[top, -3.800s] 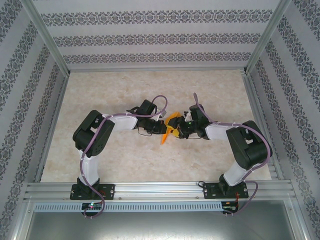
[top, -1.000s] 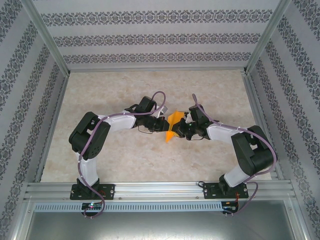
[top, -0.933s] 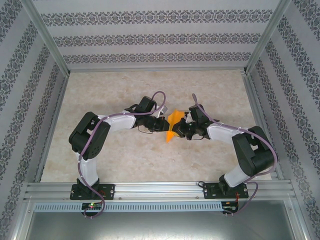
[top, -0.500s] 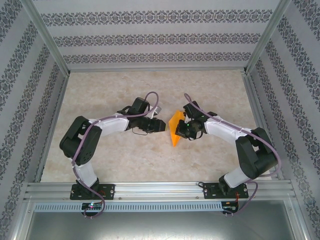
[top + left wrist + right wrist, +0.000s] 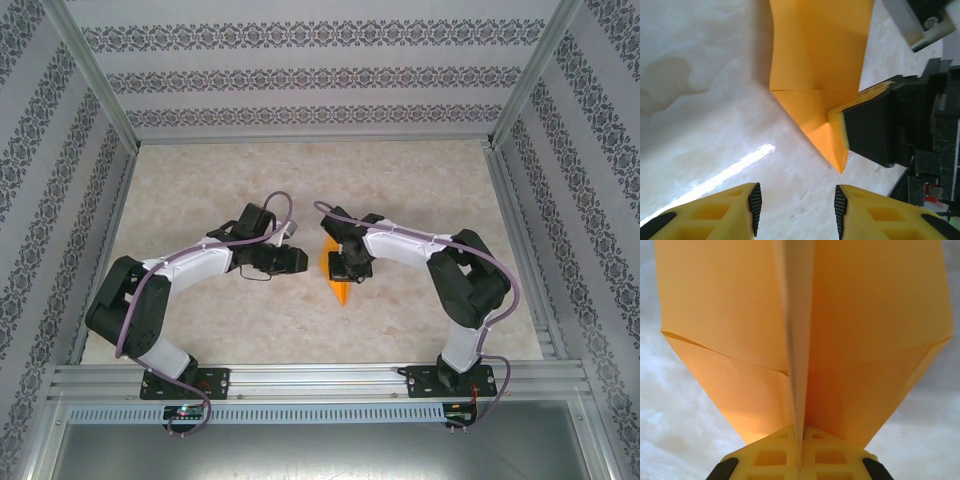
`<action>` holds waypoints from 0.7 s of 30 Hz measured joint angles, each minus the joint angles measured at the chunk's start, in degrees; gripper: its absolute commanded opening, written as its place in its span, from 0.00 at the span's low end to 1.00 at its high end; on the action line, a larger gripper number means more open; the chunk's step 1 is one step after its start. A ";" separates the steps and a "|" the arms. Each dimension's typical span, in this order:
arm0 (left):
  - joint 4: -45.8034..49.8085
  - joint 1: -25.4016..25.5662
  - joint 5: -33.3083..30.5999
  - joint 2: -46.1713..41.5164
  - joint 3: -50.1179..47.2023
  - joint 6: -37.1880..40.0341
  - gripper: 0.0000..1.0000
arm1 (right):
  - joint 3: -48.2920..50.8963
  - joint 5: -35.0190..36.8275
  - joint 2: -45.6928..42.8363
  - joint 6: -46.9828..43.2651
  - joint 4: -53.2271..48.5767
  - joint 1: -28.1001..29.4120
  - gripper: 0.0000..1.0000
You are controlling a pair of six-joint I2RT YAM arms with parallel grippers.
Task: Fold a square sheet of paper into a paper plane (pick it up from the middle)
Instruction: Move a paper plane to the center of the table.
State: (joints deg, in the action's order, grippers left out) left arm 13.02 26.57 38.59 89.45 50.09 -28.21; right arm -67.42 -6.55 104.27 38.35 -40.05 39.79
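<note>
Right gripper [image 5: 801, 440] is clamped on the paper plane [image 5: 735, 315] at the centre crease, so the folded layers can't spring apart and the wings splay either side, over mid table [image 5: 200, 180]. Left gripper [image 5: 796, 210] hangs nearby, jaws apart and empty, clear of the paper.

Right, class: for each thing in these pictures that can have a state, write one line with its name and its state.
Plane, folded, wings spread either side of the centre crease, held at that crease.
Right hand, shut on the plane.
Left hand, open, empty, apart from the plane.
</note>
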 measured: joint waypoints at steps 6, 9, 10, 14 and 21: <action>2.47 -1.20 -1.55 -3.89 -1.86 0.94 0.46 | -4.07 5.01 2.71 -0.92 -3.26 2.58 0.04; 3.61 -1.53 -2.05 -5.46 -2.89 1.16 0.46 | -5.42 7.72 4.44 -1.11 -4.83 4.00 0.03; 3.91 -1.60 -2.23 -5.73 -3.15 1.22 0.46 | -5.81 8.46 4.85 -1.11 -5.44 4.42 0.03; 4.76 -1.92 -2.71 -6.21 -3.96 1.27 0.46 | -7.52 11.19 6.25 -1.27 -7.17 6.10 0.03; 5.07 -1.95 -2.89 -6.27 -4.50 1.25 0.46 | -9.68 14.71 8.59 -1.27 -9.46 7.72 0.03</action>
State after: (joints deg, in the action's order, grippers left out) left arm 18.09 24.62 35.70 83.18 45.58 -26.96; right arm -77.10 8.16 112.86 37.08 -49.52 47.51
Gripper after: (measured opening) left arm 0.459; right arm 0.048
